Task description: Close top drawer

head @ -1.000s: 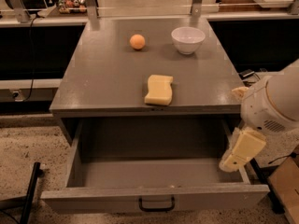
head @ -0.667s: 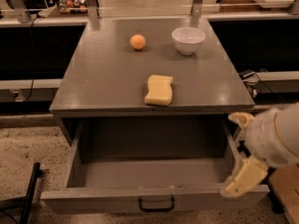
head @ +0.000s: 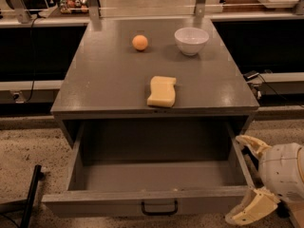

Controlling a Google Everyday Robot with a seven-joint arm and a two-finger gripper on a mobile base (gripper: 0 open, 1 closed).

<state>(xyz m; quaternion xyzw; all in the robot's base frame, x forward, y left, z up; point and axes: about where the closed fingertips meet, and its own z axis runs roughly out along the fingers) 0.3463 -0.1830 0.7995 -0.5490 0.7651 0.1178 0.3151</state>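
The top drawer is pulled far out of the grey cabinet. It is wide, deep and empty, with a flat grey front and a small dark handle at its centre. My gripper is low at the right, at the drawer's front right corner. It is open. One cream finger lies beside the drawer's right wall, the other in front of the right end of the drawer front. I cannot tell if either touches the drawer. The white wrist is at the frame's right edge.
On the cabinet top lie a yellow sponge, an orange and a white bowl. A dark bar leans on the speckled floor at the lower left. Dark shelving and cables run behind the cabinet.
My gripper has dropped lower and moved toward the drawer's front right corner, with more of the arm out of frame. The drawer and the things on top have not visibly moved.
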